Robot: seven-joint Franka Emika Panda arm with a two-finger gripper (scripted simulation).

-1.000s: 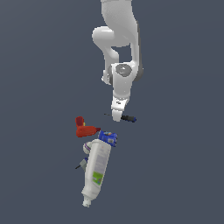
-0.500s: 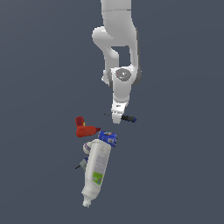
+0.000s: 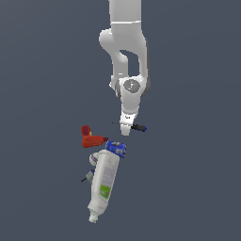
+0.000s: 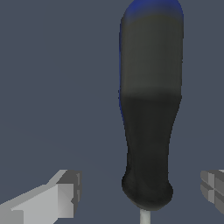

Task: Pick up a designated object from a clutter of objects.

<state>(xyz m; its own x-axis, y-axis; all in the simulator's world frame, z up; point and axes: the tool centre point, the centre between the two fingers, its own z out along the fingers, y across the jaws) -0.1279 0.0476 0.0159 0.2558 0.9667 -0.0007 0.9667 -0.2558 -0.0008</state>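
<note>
The designated object, a slim screwdriver (image 3: 139, 127) with a black-and-blue handle (image 4: 148, 127), lies flat on the floor, a little apart from the clutter of objects. My gripper (image 3: 125, 129) points straight down over it. In the wrist view the gripper (image 4: 140, 188) is open, with the handle standing between the two fingers (image 4: 65, 197) and a clear gap on each side. The thin shaft (image 3: 116, 124) sticks out toward the exterior view's left.
Below the screwdriver in the exterior view lies the rest of the clutter: a red drill (image 3: 89, 138), a blue can (image 3: 116, 148), a big white bottle with a green label (image 3: 104, 181) and small grey bits (image 3: 88, 177).
The wrist has come down a little, bringing the gripper lower over the screwdriver. The screwdriver and the rest of the clutter have not moved.
</note>
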